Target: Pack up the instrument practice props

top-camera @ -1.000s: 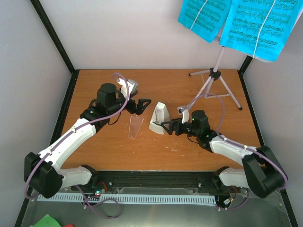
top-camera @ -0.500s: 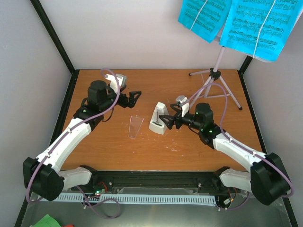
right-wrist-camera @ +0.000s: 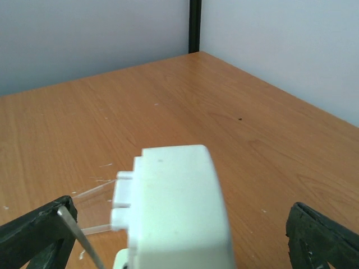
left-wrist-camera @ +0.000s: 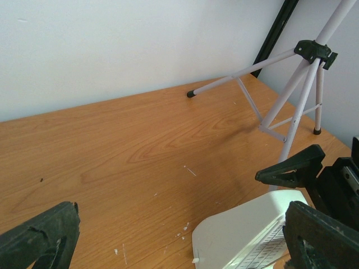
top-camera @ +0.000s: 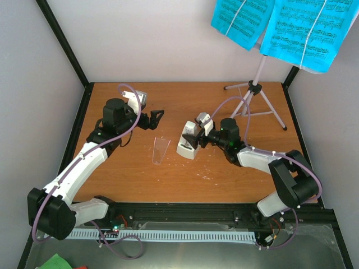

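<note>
A white pyramid-shaped metronome [top-camera: 184, 148] stands uncovered near the middle of the wooden bench [top-camera: 235, 179], a little toward its right side. The right gripper [top-camera: 192, 139] is level with it, its black fingers [right-wrist-camera: 33, 238] spread wide to either side of the white body. From the wrist camera, clear gaps show on both sides and no contact can be seen. The metronome's clear tapered cover [top-camera: 160, 150] lies on the bench just to its left, apart from it and from both arms.

The left gripper [top-camera: 156, 118] hovers over the wood toward the far edge, left of the metronome. Its fingers are likewise fully parted and hold nothing.

In the far right corner the pale lilac tripod music stand [top-camera: 255, 92] is upright with its legs splayed on the bench. Two cyan sheet-music pages [top-camera: 297, 28] sit at its top, high above the surface.
</note>
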Tool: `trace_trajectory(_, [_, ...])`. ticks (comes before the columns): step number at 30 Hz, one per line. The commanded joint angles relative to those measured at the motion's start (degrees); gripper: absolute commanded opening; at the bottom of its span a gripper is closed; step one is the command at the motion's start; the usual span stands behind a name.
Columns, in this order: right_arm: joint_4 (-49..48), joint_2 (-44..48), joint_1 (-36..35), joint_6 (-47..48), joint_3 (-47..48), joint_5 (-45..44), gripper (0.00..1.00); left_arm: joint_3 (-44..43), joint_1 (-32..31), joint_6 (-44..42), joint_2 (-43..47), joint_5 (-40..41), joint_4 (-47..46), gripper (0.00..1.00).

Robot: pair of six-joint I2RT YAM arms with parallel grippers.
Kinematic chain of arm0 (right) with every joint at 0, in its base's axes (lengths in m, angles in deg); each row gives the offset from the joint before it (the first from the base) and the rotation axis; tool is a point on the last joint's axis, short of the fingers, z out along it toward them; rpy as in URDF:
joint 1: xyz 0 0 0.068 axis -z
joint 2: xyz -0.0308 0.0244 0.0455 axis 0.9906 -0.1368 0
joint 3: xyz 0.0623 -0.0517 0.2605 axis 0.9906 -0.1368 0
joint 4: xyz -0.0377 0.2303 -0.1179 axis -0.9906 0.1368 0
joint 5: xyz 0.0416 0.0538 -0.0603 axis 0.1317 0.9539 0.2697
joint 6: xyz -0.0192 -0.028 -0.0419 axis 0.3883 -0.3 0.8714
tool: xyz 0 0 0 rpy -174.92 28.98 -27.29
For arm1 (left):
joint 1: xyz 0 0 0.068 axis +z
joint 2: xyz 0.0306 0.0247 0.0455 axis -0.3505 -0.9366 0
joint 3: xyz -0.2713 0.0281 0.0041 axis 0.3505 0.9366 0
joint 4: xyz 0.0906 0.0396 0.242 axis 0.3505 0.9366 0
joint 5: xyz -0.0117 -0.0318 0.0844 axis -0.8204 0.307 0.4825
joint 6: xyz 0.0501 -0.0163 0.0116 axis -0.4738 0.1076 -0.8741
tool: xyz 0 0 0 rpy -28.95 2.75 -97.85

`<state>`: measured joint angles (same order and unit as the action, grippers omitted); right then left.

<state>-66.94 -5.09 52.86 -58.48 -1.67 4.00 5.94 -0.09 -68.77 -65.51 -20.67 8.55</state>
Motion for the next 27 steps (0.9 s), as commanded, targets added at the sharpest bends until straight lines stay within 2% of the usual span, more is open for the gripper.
trace_trajectory(1, [-7.2, -2.6, -0.2, 2.0, 0.2, -2.6, 0.98, 0.0, 0.1, -1.6, 0.4, 0.6, -1.6, 1.0])
trace_trajectory(12, [-12.4, -4.3, -0.2, 0.7, -2.9, -3.8, 0.84, 0.3, 0.1, -2.0, -0.6, 0.0, -1.7, 0.99])
trace_trajectory(27, [-14.0, -3.4, -0.2, 0.4, -5.7, -2.4, 0.72, 0.3, 0.1, -2.3, -1.3, 0.3, -1.7, 0.99])
